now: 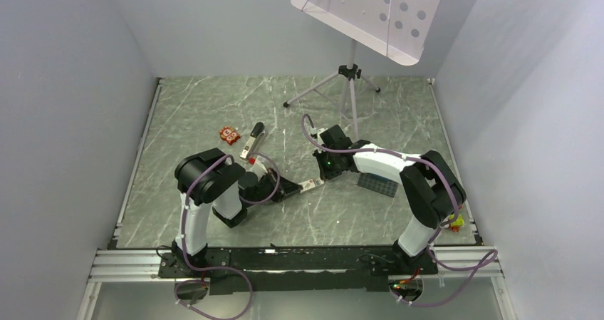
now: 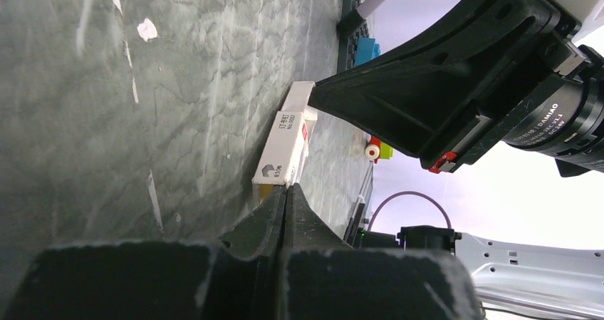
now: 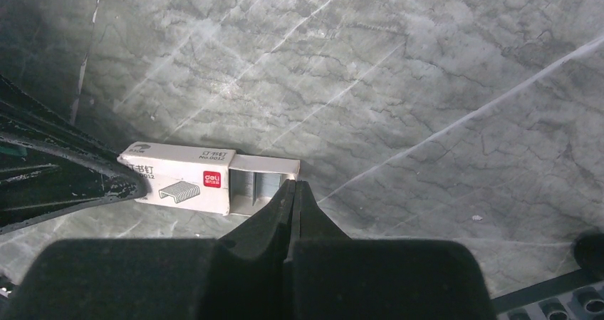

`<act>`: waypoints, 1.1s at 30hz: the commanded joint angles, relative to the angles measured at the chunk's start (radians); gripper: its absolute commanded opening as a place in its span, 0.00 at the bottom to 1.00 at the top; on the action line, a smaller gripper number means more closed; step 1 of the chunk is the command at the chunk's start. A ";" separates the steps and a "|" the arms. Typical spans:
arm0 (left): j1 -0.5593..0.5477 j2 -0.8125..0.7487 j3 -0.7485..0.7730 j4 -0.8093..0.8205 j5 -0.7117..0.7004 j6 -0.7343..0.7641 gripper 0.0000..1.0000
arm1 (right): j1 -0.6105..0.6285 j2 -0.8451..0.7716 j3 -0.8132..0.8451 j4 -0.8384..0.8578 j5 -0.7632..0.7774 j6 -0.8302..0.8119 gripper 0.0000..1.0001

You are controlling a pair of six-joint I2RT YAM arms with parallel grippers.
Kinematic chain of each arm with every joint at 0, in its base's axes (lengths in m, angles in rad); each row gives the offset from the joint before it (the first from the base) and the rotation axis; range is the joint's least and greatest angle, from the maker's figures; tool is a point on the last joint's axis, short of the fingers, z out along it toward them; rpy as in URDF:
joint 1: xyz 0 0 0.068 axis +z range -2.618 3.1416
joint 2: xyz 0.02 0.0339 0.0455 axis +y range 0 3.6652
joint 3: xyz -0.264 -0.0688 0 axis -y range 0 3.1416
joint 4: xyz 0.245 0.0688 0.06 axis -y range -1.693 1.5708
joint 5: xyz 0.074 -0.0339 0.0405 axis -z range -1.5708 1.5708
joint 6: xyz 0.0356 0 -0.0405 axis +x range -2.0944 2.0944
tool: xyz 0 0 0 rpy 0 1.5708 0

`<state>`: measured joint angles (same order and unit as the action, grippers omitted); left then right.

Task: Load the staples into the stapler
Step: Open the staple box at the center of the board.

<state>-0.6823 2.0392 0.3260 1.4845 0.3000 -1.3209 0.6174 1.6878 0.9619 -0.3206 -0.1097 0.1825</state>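
Partly slid-open white box (image 3: 178,178) shows grey staples (image 3: 251,187)

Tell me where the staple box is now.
In the right wrist view, left of centre, the staple box lies between the tips of the left gripper and the right gripper, its tray slid partly out toward the right gripper.

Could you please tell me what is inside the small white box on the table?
The box has its tray slid partly out, showing grey staples. Anything further in is covered by the box itself.
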 commanded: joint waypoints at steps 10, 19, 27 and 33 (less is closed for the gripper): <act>0.034 -0.021 -0.127 0.180 -0.034 0.027 0.00 | -0.012 -0.006 0.013 0.000 0.053 -0.009 0.00; 0.103 -0.113 -0.164 0.119 0.001 0.125 0.00 | -0.038 -0.010 0.019 0.016 0.108 -0.017 0.00; 0.126 -0.195 -0.010 -0.170 0.077 0.263 0.01 | -0.046 -0.015 0.030 0.037 0.169 -0.029 0.00; 0.171 -0.135 0.087 -0.222 0.167 0.271 0.03 | -0.053 -0.014 0.045 0.047 0.190 -0.031 0.00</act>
<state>-0.5407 1.8748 0.3660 1.3064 0.3813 -1.0916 0.5758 1.6878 0.9661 -0.3035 0.0307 0.1642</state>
